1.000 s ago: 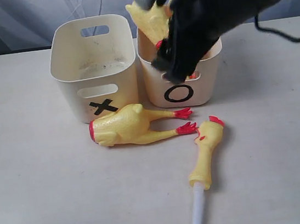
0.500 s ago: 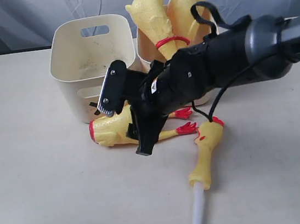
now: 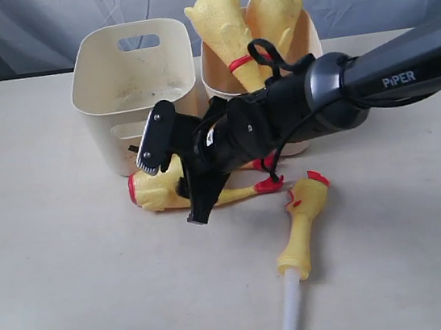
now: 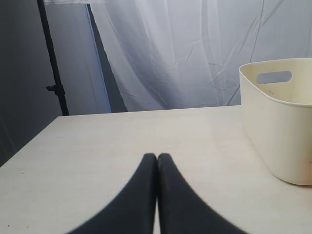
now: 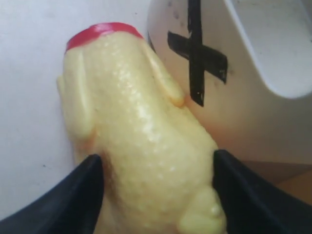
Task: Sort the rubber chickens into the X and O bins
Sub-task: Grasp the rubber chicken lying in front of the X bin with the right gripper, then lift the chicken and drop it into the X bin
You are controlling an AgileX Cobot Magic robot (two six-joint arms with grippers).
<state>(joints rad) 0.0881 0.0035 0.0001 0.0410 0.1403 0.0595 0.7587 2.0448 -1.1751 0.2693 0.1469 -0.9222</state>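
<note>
The headless chicken body (image 3: pixel 155 191) lies on the table in front of the X bin (image 3: pixel 103 75). My right gripper (image 3: pixel 175 177) is down over it, open, one finger on each side. In the right wrist view the body (image 5: pixel 141 122) fills the gap between the black fingers (image 5: pixel 83 195), with the X bin's marked wall (image 5: pixel 253 122) just beyond. Two whole chickens (image 3: pixel 223 26) stand feet-up in the O bin (image 3: pixel 312 47). The head-and-neck piece (image 3: pixel 303 223) lies further forward. My left gripper (image 4: pixel 157 157) is shut and holds nothing, well above bare table.
A white rod (image 3: pixel 289 319) sticks out of the neck piece toward the front edge. A cream tub (image 4: pixel 278 131) stands near the left gripper in the left wrist view; its mark does not show there. Grey drapes hang behind the table.
The right arm left the O bin, where the second whole chicken now stands, then swung down over the headless body. The body has shifted slightly left.
</note>
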